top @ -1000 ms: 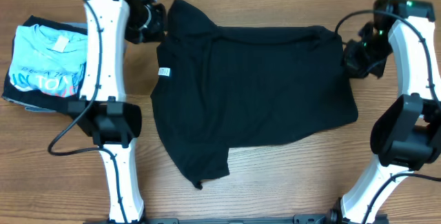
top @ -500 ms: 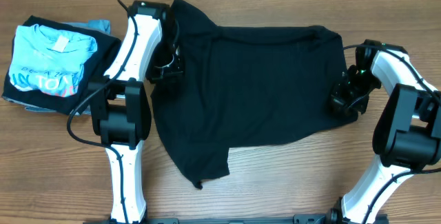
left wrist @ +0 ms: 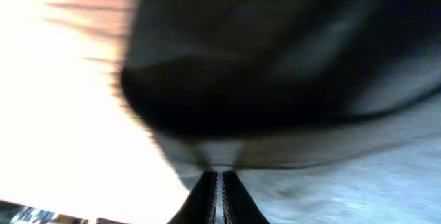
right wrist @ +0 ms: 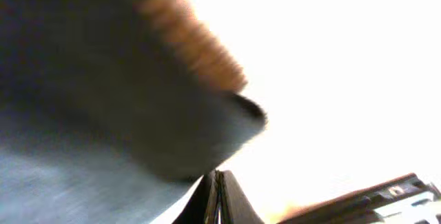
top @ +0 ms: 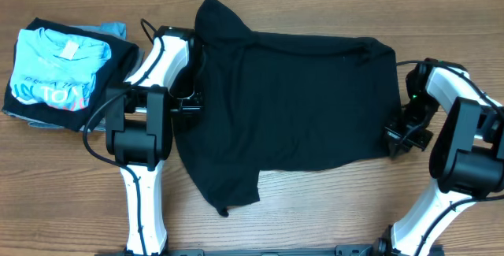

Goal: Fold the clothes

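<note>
The black T-shirt (top: 291,106) lies spread across the middle of the table, with one corner bunched at the back left and a sleeve flap hanging toward the front. My left gripper (top: 191,102) is down at the shirt's left edge. In the left wrist view its jaws (left wrist: 220,174) are pressed nearly together, tips at the dark fabric (left wrist: 275,65), and nothing shows between them. My right gripper (top: 396,140) sits at the shirt's lower right corner. Its jaws (right wrist: 216,174) are shut, tips at the edge of the blurred cloth (right wrist: 83,79).
A folded light blue T-shirt with lettering (top: 59,71) tops a stack at the far left, close to the left arm. Bare wooden table (top: 331,209) runs along the front between the two arm bases.
Both arms have swung from the back of the table forward and down to the shirt's side edges. The shirt's right edge has shifted slightly. Both grippers stayed closed.
</note>
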Robot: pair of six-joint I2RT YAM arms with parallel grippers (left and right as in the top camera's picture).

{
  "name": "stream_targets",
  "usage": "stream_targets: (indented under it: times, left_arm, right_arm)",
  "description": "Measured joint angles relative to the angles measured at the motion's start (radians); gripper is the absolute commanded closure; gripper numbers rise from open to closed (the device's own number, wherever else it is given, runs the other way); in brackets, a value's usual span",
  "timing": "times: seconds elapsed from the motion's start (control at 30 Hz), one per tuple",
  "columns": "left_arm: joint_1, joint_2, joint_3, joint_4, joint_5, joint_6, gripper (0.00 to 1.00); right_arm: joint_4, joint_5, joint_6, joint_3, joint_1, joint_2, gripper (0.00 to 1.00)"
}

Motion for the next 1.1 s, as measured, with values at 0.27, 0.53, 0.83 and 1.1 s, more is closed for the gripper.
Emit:
stream_targets:
  times: [0.27,0.53,0.83,1.1]
  left_arm:
    - [0.062,0.000,0.000,-0.048,-0.097,-0.028,0.96]
    - [0.049,-0.205,-0.006,-0.064,-0.102,-0.056,0.96]
    - [-0.199,-0.826,0.002,-0.046,-0.038,-0.079,0.00]
    - [-0.232,-0.883,0.002,-0.062,-0.034,-0.083,0.00]
  right_arm:
    - [-0.028,0.045,0.034,0.000,-0.030,0.000,0.96]
    - [-0.014,0.006,0.024,-0.009,-0.068,-0.357,0.92]
    - [-0.003,-0.105,0.022,-0.015,-0.103,-0.590,0.79]
    - [0.203,-0.309,0.029,-0.258,-0.102,-0.586,0.58]
